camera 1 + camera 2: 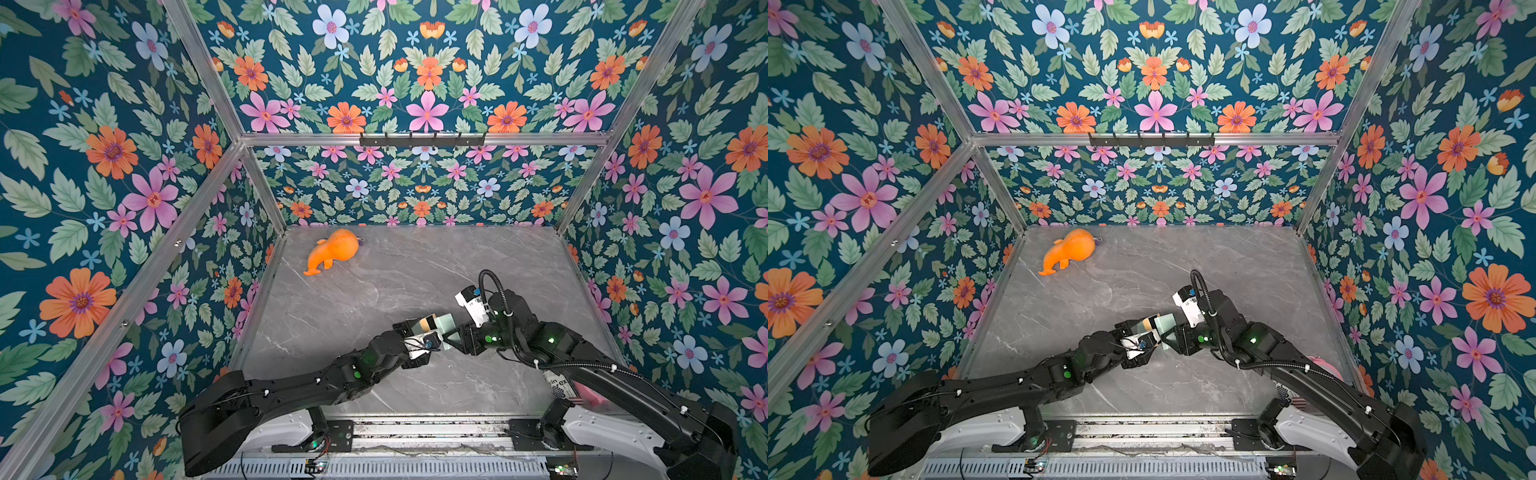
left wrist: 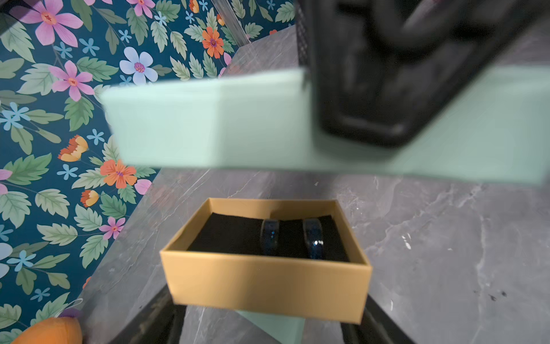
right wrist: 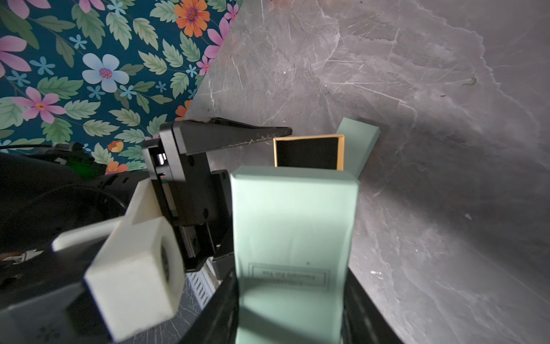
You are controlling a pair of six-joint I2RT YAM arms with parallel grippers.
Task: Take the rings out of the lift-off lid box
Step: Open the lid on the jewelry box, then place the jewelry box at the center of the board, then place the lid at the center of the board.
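Standing upright in foam [image 2: 232, 235]; two dark blue-flecked rings [image 2: 312, 238]

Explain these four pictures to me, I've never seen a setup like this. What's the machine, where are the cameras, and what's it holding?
It is a robot with two black jointed arms, a left arm and a right arm, working over a grey marble-look tabletop. Two pictures look down from overhead and are almost identical; the other two come from a camera on each wrist. The left gripper grips an open tan cardboard box whose black foam holds two dark rings. The right gripper holds the mint-green cardboard lid, lifted clear. An orange plush toy lies in the far left corner.
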